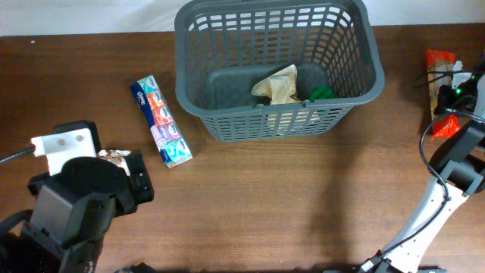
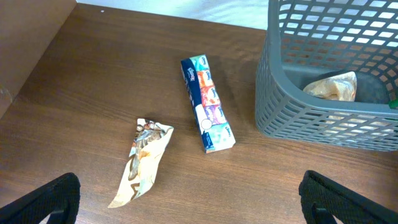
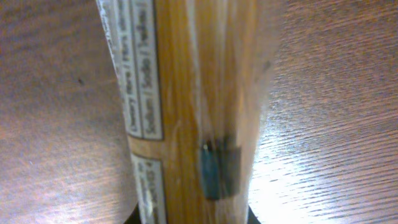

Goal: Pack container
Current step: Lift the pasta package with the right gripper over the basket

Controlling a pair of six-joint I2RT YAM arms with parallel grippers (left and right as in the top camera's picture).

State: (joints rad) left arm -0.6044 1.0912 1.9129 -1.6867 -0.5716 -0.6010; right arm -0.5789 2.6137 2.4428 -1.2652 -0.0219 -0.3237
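Note:
The container, a dark grey basket (image 1: 265,121), stands at the back centre with a crumpled beige packet (image 1: 279,85) and a green item (image 1: 322,92) on its floor. At the far right my right gripper (image 1: 455,97) sits over an orange-red packet (image 1: 439,64). In the right wrist view that packet (image 3: 186,112) fills the frame and the gripper (image 3: 189,214) is shut on it, dark fingers on either side. My left gripper (image 2: 189,199) hangs open over bare wood. Beyond it lie a beige snack wrapper (image 2: 144,162) and the basket's corner (image 2: 311,118).
A long blue tissue pack (image 1: 161,121) lies left of the basket; in the left wrist view this tissue pack (image 2: 207,102) is just past the wrapper. The wrapper (image 1: 115,156) lies beside the left arm. The table's edge runs at the far left.

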